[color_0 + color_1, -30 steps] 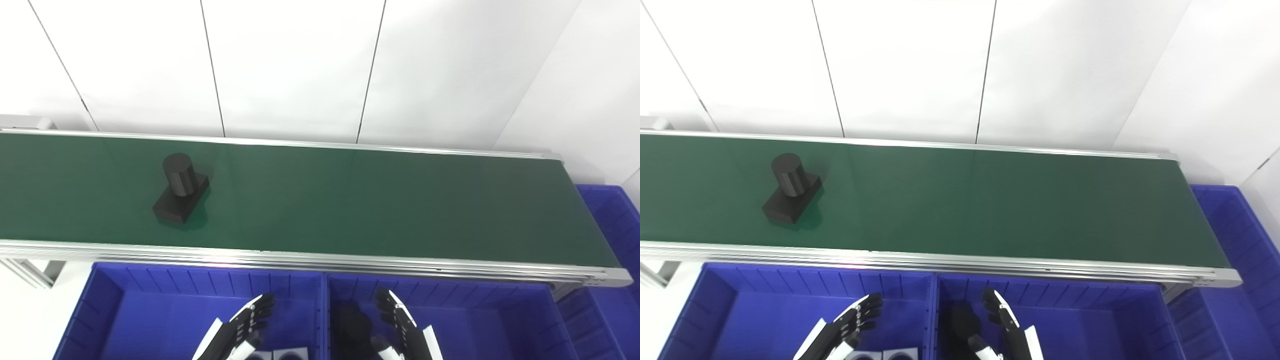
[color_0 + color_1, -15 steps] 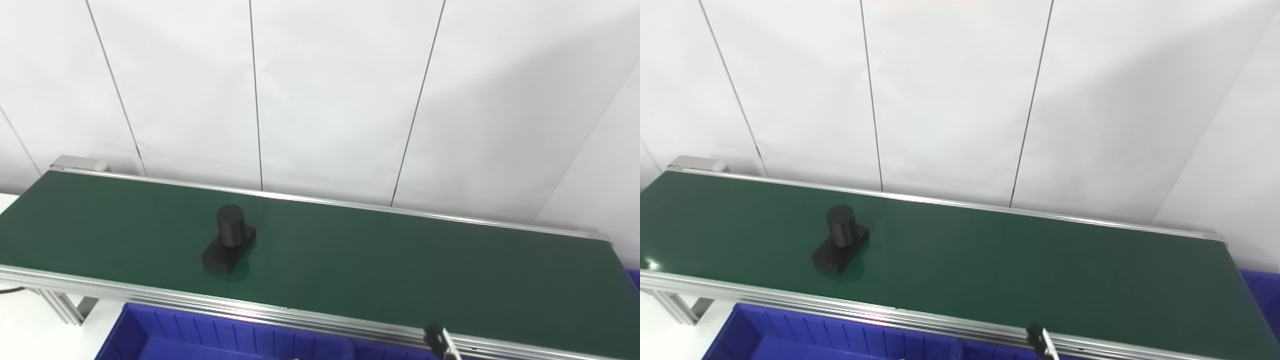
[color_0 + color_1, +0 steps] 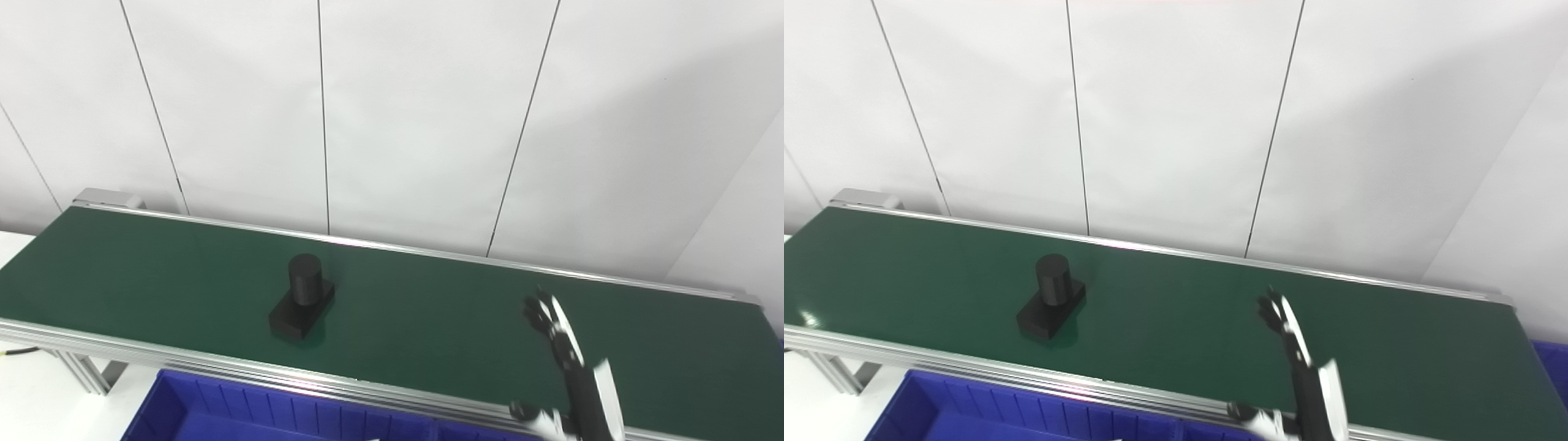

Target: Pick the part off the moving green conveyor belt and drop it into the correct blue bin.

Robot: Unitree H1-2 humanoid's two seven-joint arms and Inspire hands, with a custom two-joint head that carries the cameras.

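Having risen over the belt (image 3: pixel 429 318), the right hand (image 3: pixel 560 343) is spreading empty fingers while the part (image 3: pixel 303 298), likely rigid, is offering its upright cylinder for grasping.

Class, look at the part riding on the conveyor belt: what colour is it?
The part is plain matte black, cylinder and base alike; the left eye view shows it best.

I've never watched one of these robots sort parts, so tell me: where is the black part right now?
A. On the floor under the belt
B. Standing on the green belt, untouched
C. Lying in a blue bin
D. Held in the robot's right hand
B: the black part stands on the green belt, well to the picture's left of the right hand, which is raised over the belt with fingers apart and empty.
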